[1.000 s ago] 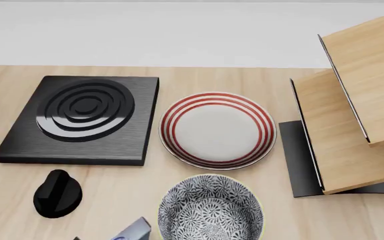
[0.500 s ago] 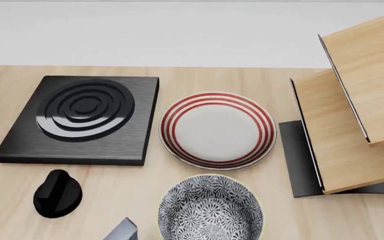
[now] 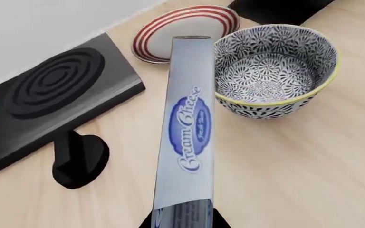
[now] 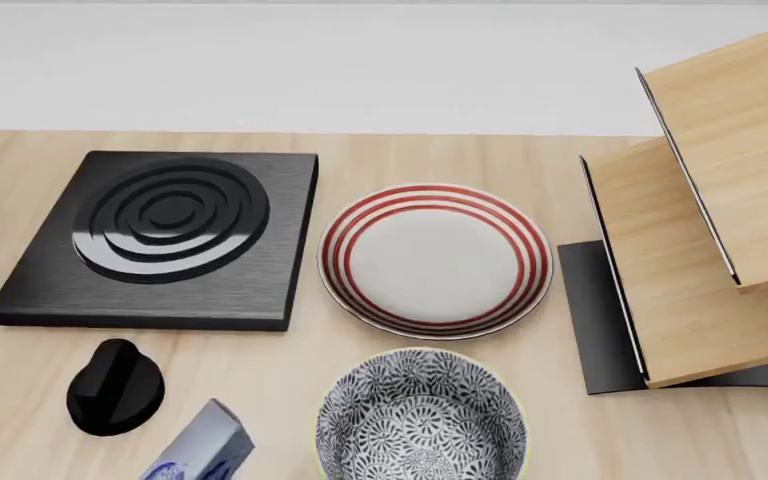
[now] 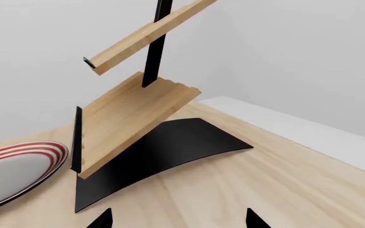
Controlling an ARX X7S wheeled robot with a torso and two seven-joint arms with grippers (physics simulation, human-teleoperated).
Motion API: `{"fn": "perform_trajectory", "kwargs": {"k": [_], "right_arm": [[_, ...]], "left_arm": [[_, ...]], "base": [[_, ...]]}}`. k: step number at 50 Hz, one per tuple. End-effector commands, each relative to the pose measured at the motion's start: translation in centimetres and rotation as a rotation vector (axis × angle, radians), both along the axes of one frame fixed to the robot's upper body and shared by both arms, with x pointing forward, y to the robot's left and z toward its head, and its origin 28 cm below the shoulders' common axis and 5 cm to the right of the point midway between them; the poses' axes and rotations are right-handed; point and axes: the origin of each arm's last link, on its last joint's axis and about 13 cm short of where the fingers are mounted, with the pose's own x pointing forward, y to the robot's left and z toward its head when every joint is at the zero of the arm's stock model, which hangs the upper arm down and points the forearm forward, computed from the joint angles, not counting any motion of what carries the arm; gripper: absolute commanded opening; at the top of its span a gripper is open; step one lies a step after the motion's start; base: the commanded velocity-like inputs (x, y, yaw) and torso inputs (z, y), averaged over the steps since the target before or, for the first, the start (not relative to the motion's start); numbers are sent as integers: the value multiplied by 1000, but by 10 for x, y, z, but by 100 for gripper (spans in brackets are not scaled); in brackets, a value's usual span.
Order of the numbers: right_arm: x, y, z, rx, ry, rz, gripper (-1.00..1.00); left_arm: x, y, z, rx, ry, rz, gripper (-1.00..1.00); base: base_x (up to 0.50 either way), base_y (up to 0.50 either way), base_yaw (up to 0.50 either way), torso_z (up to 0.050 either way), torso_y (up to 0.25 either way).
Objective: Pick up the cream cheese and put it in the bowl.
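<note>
The cream cheese box (image 3: 186, 128), silver-grey with a blue oval label, is clamped between the dark fingertips of my left gripper (image 3: 184, 222) and held above the table, pointing toward the plate. Its end shows at the bottom of the head view (image 4: 204, 448), left of the bowl. The floral bowl (image 4: 422, 418) with a pale yellow rim stands empty at the front centre; in the left wrist view the bowl (image 3: 273, 71) is beside the box, apart from it. My right gripper (image 5: 177, 221) is open and empty over bare wood near the shelf rack.
A white plate with red rings (image 4: 435, 258) lies behind the bowl. A black stove block (image 4: 164, 235) and a black knob (image 4: 115, 388) are at the left. A wooden shelf rack on a black base (image 4: 698, 220) stands at the right.
The cream cheese box has risen and moved left in the head view, farther from the bowl's rim. Nothing else has moved.
</note>
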Motion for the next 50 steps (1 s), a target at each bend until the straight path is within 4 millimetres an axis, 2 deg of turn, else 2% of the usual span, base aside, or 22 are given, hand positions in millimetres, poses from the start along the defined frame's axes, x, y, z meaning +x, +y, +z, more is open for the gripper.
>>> {"fn": "perform_trajectory", "kwargs": {"k": [1,5,9,16,22,33,40,50], "right_arm": [[0,0,0,0,-2,-1,100],[0,0,1,-2,-4,0,100],[0,0,0,-1,-4,0,100],[0,0,0,-1,-4,1,100],[0,0,0,-1,-4,0,100],[0,0,0,0,-3,2,100],[0,0,0,-1,-4,1,100],[-1,0,0,-2,-12,2,100]], "left_arm": [[-14,1,27,-13,-87,12,-100],[-15,-2,36,-23,-85,14,-100],[-14,-13,61,7,-92,-18,-100],[-19,-19,70,49,-114,-28,-100],[-15,-22,84,62,-123,-21,-100],[-7,-28,96,109,-124,-20,-100],[-8,-35,115,143,-142,-3,-100],[-7,-46,124,194,-130,-26,-100]], "base": [[0,0,0,0,0],[0,0,-1,0,0],[0,0,0,0,0],[0,0,0,0,0],[0,0,0,0,2],[0,0,0,0,0],[0,0,0,0,0],[0,0,0,0,1]]}}
